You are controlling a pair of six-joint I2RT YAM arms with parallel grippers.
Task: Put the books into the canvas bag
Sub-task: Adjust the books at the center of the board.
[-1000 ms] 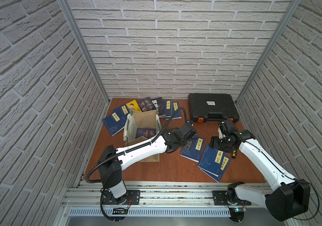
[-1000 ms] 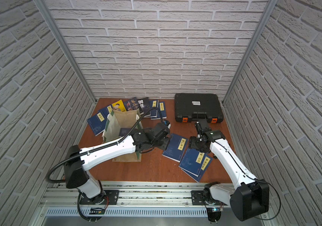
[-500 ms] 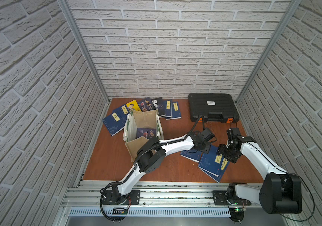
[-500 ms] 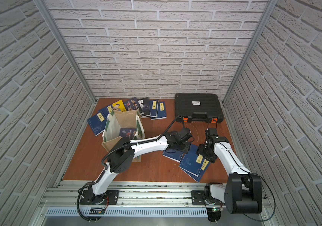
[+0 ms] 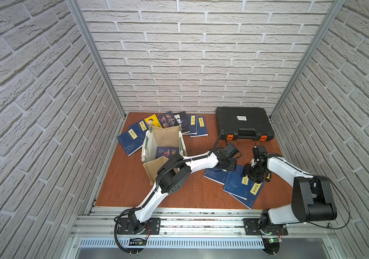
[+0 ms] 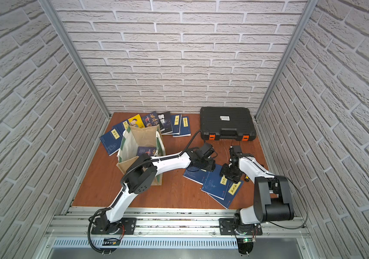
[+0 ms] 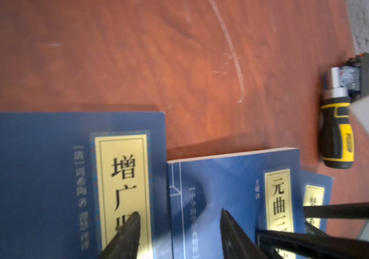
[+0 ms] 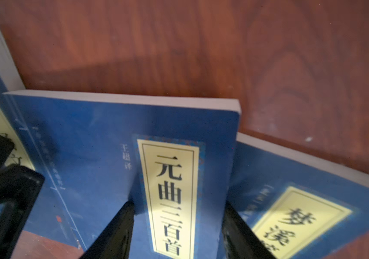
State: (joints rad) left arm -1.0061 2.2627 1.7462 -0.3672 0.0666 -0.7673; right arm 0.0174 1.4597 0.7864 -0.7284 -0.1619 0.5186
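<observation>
Left jaws now over navy books (image 5: 235, 186); right jaws lower, perhaps touching

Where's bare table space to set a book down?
Bare wood lies front-left, between the canvas bag and the front rail, and at the back between the fanned books and the black case. Crowded: the three overlapping navy books, front-right.
</observation>
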